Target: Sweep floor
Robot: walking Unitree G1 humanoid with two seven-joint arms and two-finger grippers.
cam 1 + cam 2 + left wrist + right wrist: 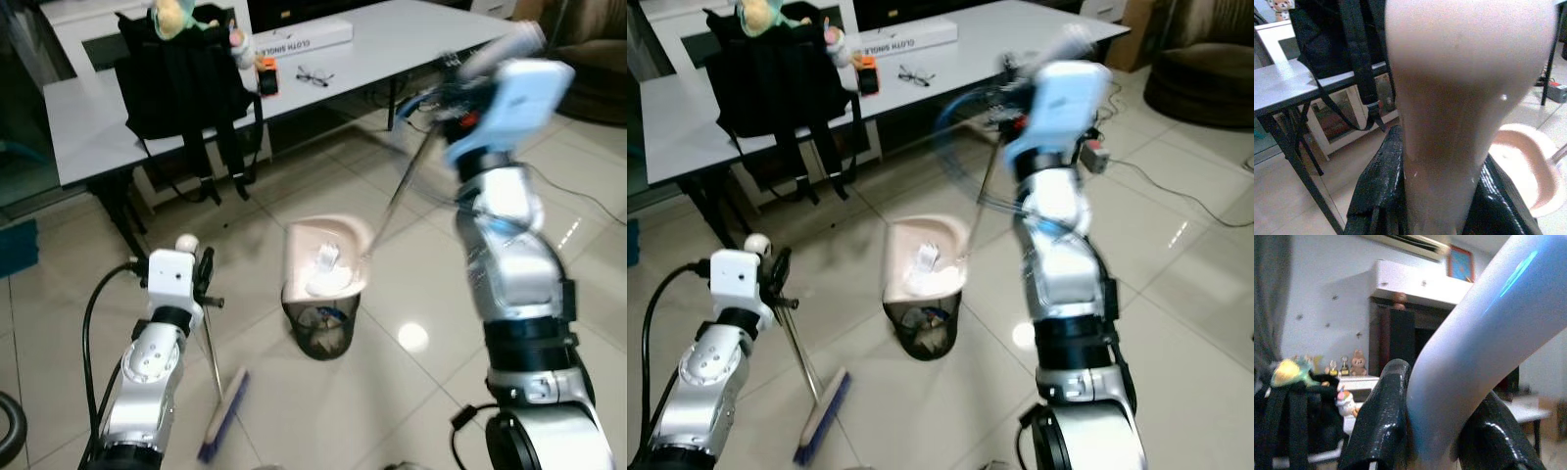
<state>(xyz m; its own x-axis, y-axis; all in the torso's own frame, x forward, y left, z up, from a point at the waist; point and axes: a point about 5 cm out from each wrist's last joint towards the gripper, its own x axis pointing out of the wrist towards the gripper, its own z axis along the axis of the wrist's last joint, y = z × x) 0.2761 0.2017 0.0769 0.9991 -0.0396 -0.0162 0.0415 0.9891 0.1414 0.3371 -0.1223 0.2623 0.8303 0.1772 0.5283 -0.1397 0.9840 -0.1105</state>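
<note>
My right gripper [453, 90] is raised high and shut on the long handle [1469, 357] of a beige dustpan [323, 257]. The pan is tipped over a black mesh wastebasket [321, 328] on the tiled floor, with white paper scraps [326, 262] lying in it. My left gripper [203, 279] is shut on the handle [1449, 122] of a broom, whose thin pole runs down to a blue-bristled head [223, 416] resting on the floor at lower left.
A grey table [411, 39] stands behind, carrying a black backpack [181, 83] with a plush toy, glasses [313, 74] and a long white box [299, 39]. Cables [588, 201] lie on the tiles at right. A dark sofa edge [1205, 78] sits far right.
</note>
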